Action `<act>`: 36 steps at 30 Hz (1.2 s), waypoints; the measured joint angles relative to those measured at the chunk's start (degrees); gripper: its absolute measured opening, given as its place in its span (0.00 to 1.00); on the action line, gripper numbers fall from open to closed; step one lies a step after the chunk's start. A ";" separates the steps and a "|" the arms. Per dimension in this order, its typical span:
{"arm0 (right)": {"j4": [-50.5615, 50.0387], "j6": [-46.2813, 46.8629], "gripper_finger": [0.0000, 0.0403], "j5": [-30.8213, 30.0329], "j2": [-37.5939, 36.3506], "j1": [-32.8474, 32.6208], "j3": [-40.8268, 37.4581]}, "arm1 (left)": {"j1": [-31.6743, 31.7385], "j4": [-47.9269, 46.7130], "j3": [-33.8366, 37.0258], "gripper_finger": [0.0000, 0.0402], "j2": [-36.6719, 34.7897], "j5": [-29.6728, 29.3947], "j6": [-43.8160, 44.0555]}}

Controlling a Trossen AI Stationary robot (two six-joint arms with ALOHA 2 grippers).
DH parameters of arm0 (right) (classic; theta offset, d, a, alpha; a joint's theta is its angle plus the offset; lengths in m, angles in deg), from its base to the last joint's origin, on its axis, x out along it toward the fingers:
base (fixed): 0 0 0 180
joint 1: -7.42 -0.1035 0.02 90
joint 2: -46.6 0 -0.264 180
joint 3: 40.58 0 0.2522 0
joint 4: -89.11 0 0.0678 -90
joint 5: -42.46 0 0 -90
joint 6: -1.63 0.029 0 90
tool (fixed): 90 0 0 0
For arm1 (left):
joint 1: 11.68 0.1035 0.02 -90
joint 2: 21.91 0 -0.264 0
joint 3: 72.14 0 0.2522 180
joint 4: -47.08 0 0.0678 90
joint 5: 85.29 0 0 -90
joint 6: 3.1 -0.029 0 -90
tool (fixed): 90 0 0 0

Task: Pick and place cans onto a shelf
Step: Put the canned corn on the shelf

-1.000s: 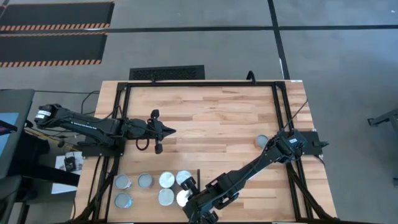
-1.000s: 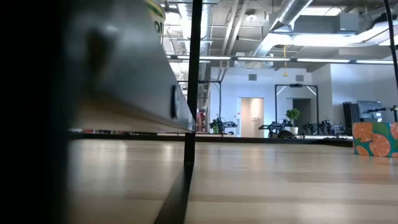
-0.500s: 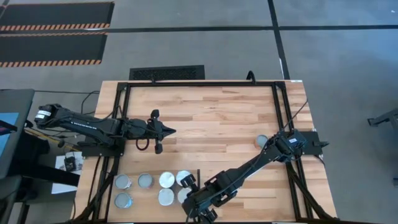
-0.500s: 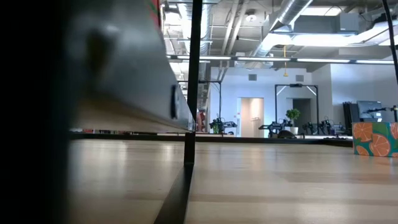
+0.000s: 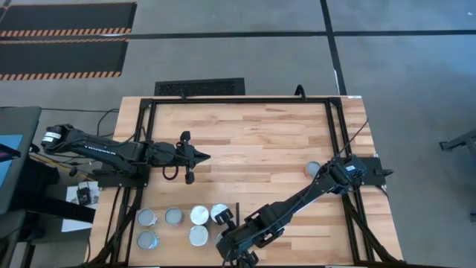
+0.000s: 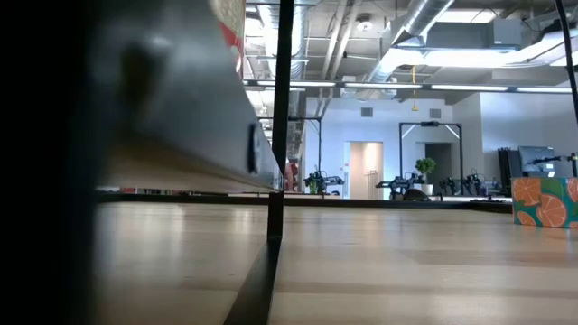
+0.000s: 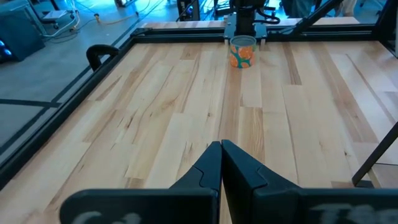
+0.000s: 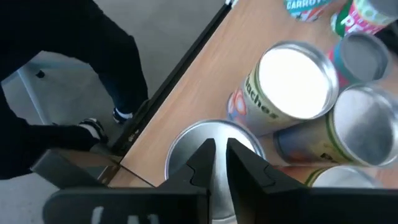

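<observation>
Right end effector [image 8: 216, 163]: nearly closed above can [image 8: 208, 144], near-left desk [image 5: 260, 141] | we judge rigid, slippery; grip sidewall | left end effector [image 7: 221, 163]: closed, idle.

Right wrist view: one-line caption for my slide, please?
Right gripper poised over a silver-topped can at the shelf edge, beside other cans.

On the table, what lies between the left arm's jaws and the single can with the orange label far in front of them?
Only bare tabletop planks lie between the left gripper and the lone can; the left wrist view shows it.
</observation>
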 joint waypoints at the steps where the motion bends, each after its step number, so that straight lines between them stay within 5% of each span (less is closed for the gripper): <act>1: -0.15 -0.12 0.14 -0.02 -0.17 -0.13 0.32 | 0.01 0.00 0.00 0.00 0.00 0.00 0.00; 8: -3.41 0.15 0.02 -0.65 -4.00 -2.30 1.14 | -0.01 -0.31 0.00 0.00 -0.02 4.87 -0.93; 19: -11.32 9.48 0.01 -7.52 -7.42 -7.47 -4.55 | -2.14 -0.03 0.04 0.00 -0.04 6.55 -3.72; 28: 4.41 17.62 0.01 -9.04 -14.97 -9.27 -25.90 | -4.46 0.08 0.04 0.00 -0.04 6.22 -3.44; 36: 32.97 24.90 0.00 -12.57 -29.71 -10.96 -56.00 | -6.75 -0.15 -0.71 0.00 -0.03 9.64 -2.93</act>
